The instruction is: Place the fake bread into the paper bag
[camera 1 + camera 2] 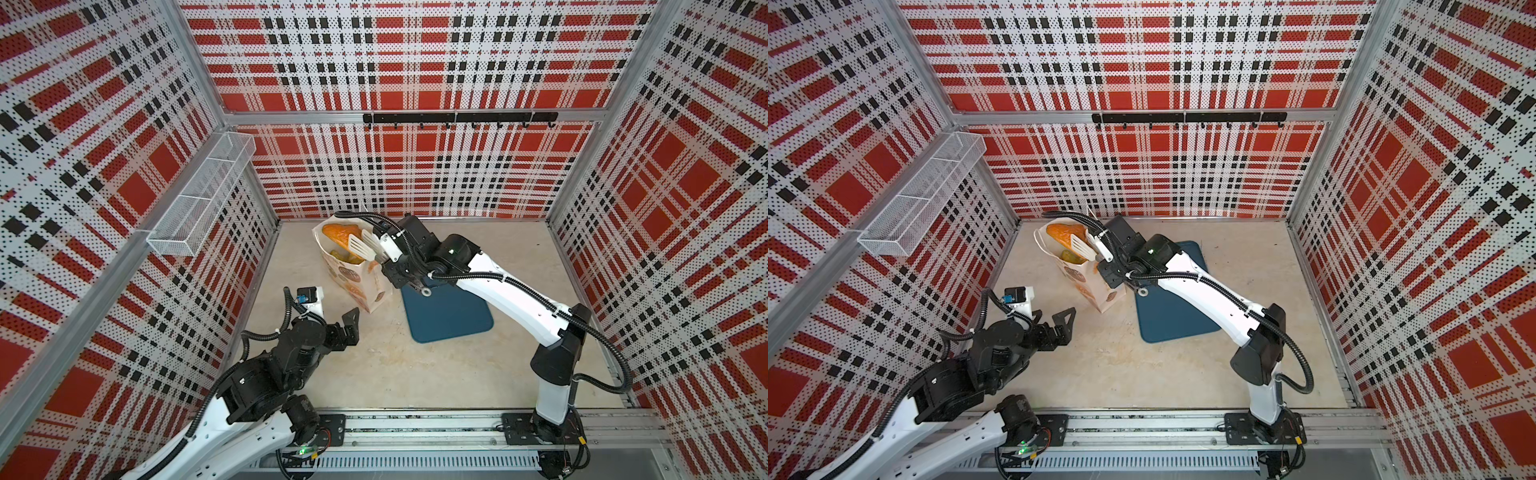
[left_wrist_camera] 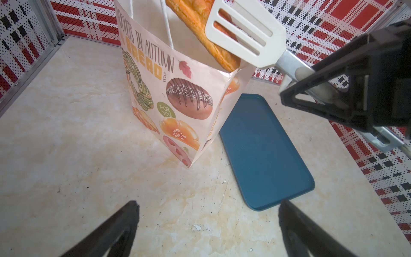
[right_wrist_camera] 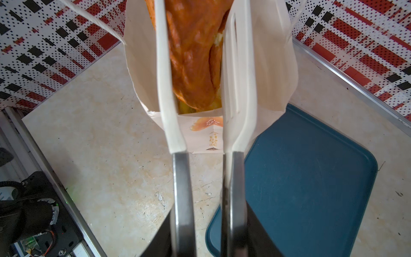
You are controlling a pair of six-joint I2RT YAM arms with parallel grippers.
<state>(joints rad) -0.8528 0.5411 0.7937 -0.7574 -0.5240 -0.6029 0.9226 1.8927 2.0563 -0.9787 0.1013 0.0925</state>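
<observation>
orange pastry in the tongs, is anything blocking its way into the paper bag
Nothing visible. The orange pastry sits in the open mouth of the paper bag, between the tongs blades, yellow bread beneath it.

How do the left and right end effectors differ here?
The left end effector is open and empty; the right end effector is clamped on metal tongs with white slotted blades. The left stands clear of the cream printed paper bag; the right holds the tongs over its mouth, blades flanking an orange-brown toy pastry. Both are black.
</observation>
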